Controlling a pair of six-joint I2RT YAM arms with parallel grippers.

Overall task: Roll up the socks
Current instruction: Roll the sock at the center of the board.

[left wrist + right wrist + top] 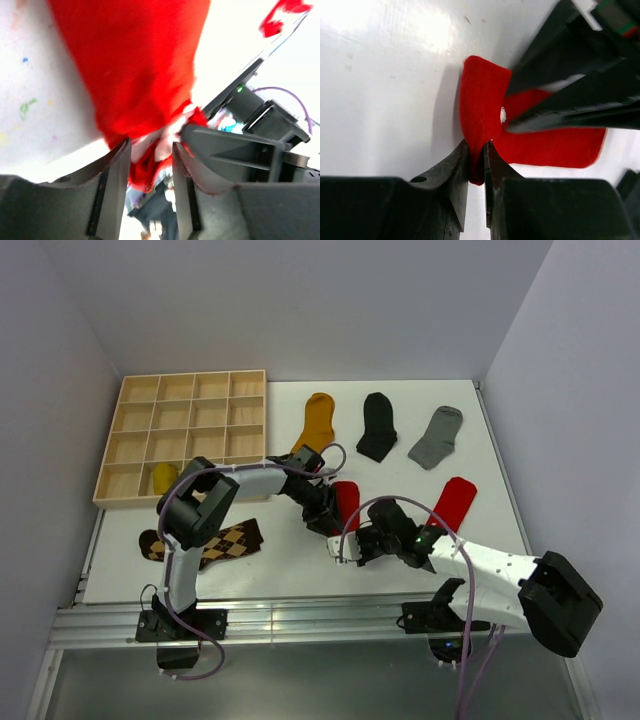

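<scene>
Two grippers met over one red sock (347, 496), which lay on the worktop (290, 562) just right of the wooden tray (112, 445), off its near right corner.

Nearest the arm bases, the right gripper (476, 150) had its fingers (456, 172) pressed almost together, pinching a folded-over edge of that sock. The fabric stood in a hump just beyond the tips. Just beyond it, on the tray side, the left gripper (150, 155) had its fingers (114, 175) spread. The sock's end lay in the gap between them, and whether it touched either finger could not be told.

Judgement: the first fold of the roll was in hand, with the right gripper alone holding it. The next move calls for that pinch to carry the fold along the sock's length while the left gripper takes a fresh hold to steady the flat part. A slack grip would let the fold spring open.

An argyle sock (205, 543) lay flat off the tray's near edge. A second red sock (453, 502) lay well to the tray's right. A yellow bundle (163, 477) sat in the tray's near row, second compartment from its left. Farthest, right of the tray's far half, a mustard sock (318, 420), a black sock (377, 426) and a grey sock (437, 437) lay flat, unrolled.
</scene>
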